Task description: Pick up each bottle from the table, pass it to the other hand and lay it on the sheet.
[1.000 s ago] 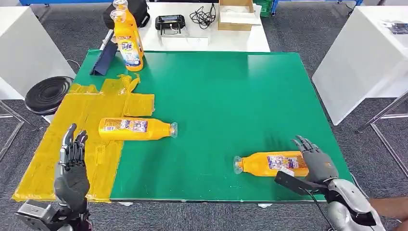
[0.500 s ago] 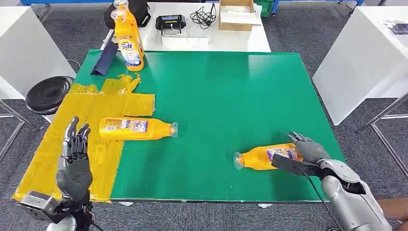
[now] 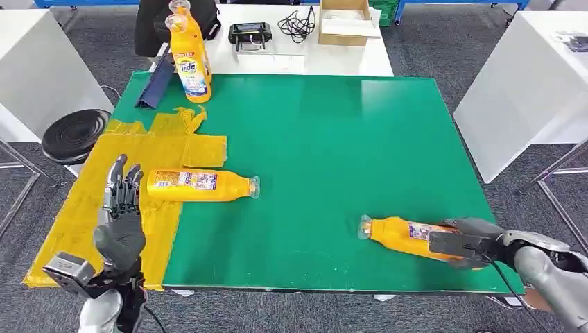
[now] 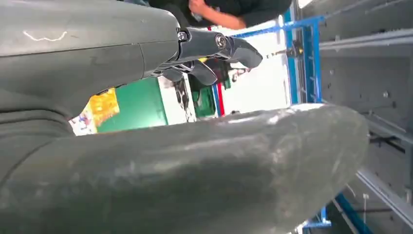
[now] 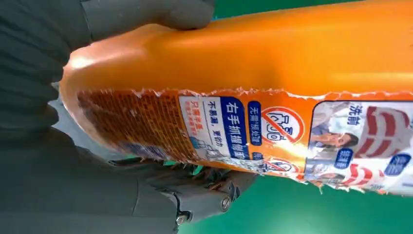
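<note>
Gripping the near-right bottle [image 3: 409, 236], your right hand [image 3: 466, 242] has its fingers [image 5: 204, 187] and thumb clamped round the bottle's base; the bottle lies on its side close to the near edge of the green counter [image 3: 333, 139], cap toward the middle. Your left hand [image 3: 121, 222] is raised over the yellow sheet [image 3: 83, 208], fingers apart and holding nothing. A second bottle [image 3: 201, 186] lies across the sheet's right edge, its cap end on green. Two upright bottles stand at the far-left corner. Between the two lying bottles you have bare green surface.
</note>
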